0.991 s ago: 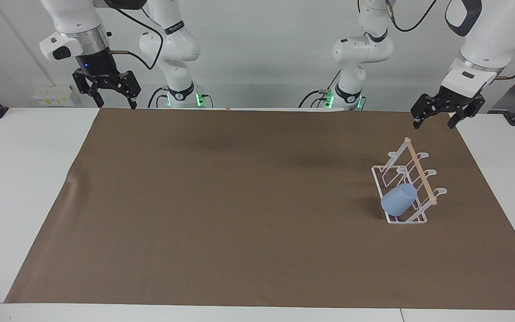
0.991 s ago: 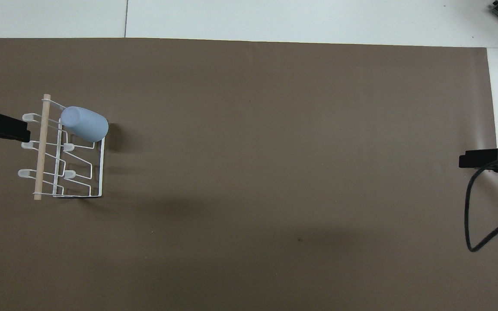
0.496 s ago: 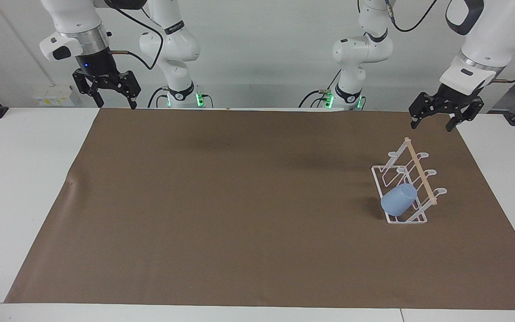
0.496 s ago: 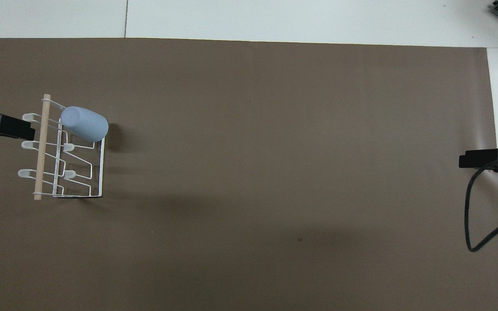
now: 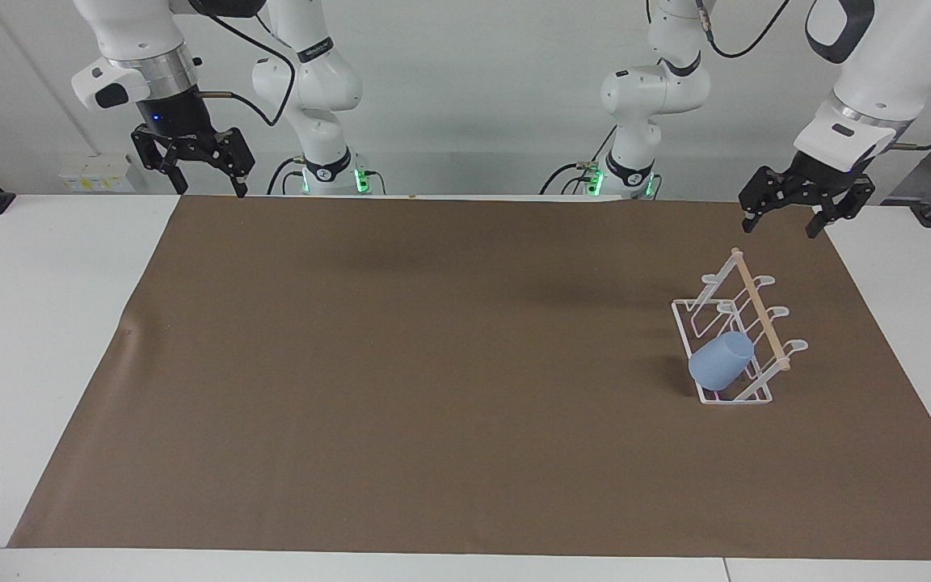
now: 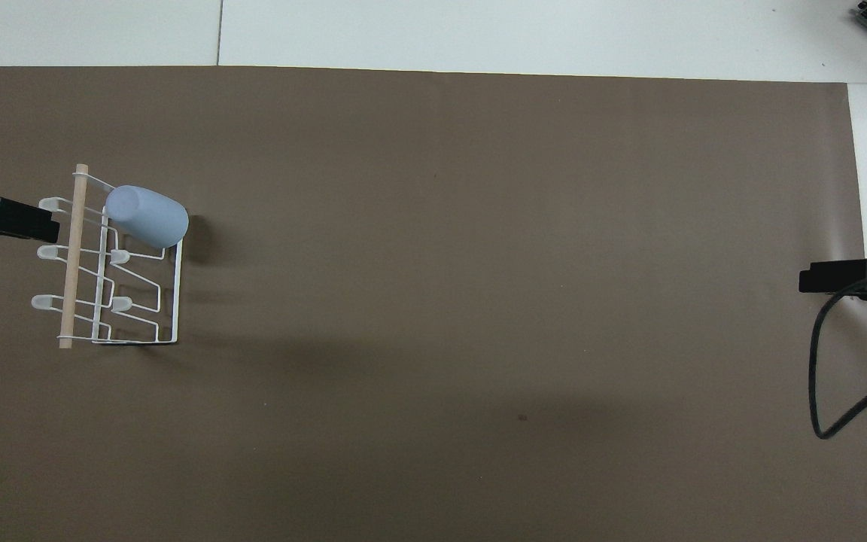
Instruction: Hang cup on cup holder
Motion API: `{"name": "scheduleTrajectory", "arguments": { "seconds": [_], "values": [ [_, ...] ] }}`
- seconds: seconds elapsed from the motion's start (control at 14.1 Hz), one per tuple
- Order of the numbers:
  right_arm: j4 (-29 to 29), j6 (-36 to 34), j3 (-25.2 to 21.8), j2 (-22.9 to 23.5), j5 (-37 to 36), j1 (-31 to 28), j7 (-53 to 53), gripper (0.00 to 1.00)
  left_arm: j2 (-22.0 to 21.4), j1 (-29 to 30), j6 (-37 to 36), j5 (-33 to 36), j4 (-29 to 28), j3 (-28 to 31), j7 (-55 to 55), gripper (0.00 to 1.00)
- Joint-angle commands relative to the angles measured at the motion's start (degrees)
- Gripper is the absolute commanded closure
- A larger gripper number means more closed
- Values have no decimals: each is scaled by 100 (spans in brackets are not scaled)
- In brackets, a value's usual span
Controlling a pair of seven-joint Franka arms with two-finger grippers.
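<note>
The cup (image 5: 721, 361) hung tilted on a peg of the holder (image 5: 739, 339), at the holder's end farther from me, on the brown mat (image 5: 433, 364) toward my left arm's end of the table. My left gripper (image 5: 783, 224) was raised over the mat's edge with fingers apart and empty; the overhead view cut off all but its tip. My right gripper (image 5: 207, 182) waited over the mat's side edge, fingers apart.

Facing cam high across table (image 5: 45, 339) toward robots; overhead cam looks steeply down; both share mat (image 5: 433, 364).
</note>
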Motion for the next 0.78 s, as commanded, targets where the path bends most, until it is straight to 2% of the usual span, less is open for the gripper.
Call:
{"name": "scheduleTrajectory", "arguments": {
  "seconds": [0.0,0.35,0.71],
  "values": [
    [-16,-69,3,-42,117,-26,45,0,-153,-49,102,-85,-252,-28,-273,0],
    [-16,-69,3,-42,117,-26,45,0,-391,-216,323,-85,-728,-37,-247,0],
    [-16,-69,3,-42,117,-26,45,0,-242,-208,-143,-59,-316,-37,-89,0]
  ]
}}
